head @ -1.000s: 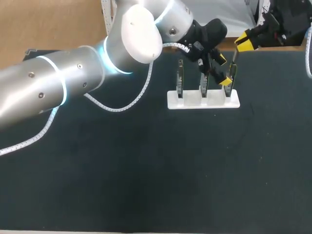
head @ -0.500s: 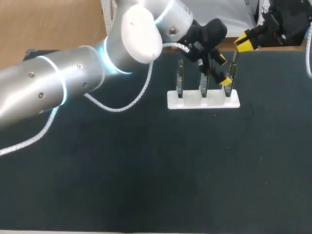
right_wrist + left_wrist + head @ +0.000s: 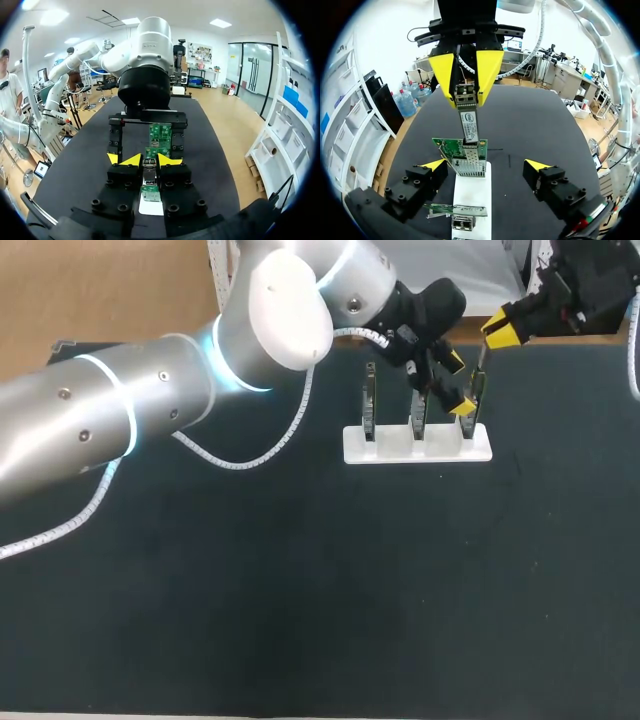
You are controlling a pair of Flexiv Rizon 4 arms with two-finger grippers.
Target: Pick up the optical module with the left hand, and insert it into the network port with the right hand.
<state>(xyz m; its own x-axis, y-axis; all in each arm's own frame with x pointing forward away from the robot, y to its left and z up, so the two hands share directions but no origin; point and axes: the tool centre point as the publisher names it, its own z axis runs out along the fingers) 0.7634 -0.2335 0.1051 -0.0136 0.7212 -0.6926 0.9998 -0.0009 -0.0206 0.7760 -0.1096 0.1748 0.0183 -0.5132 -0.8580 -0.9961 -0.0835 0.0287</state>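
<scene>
Module (image 3: 468,125) pinched in our right gripper (image 3: 466,94), held vertical so we line up with port (image 3: 470,167); our left gripper (image 3: 486,166) sits wide open astride card (image 3: 451,146), giving clearance.

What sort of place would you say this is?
Probably a robotics test bench for network hardware: a dark table, a white stand holding green network cards, and the right gripper shut on an optical module.

A white stand (image 3: 417,445) rests on the dark table (image 3: 300,590)
</scene>
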